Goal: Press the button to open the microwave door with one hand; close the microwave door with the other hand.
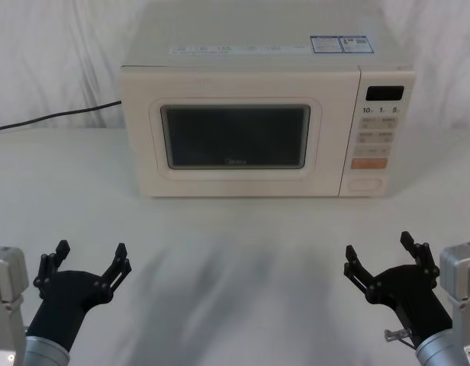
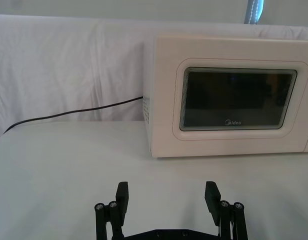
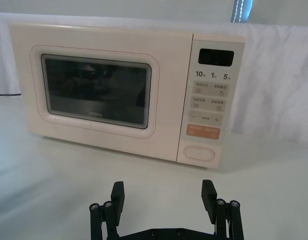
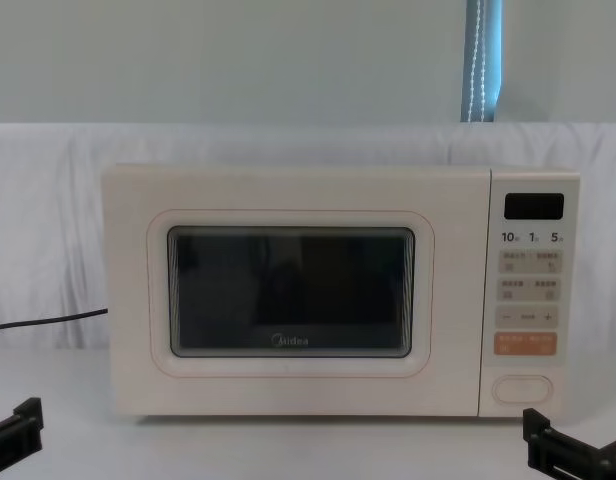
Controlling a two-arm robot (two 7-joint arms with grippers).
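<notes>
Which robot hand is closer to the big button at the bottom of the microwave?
The right hand. It hovers open almost straight in front of the button. The left hand, also open, hovers far across, before the door's other side.

Microwave door (image 2: 239, 97) cut off at frame edge.
</notes>
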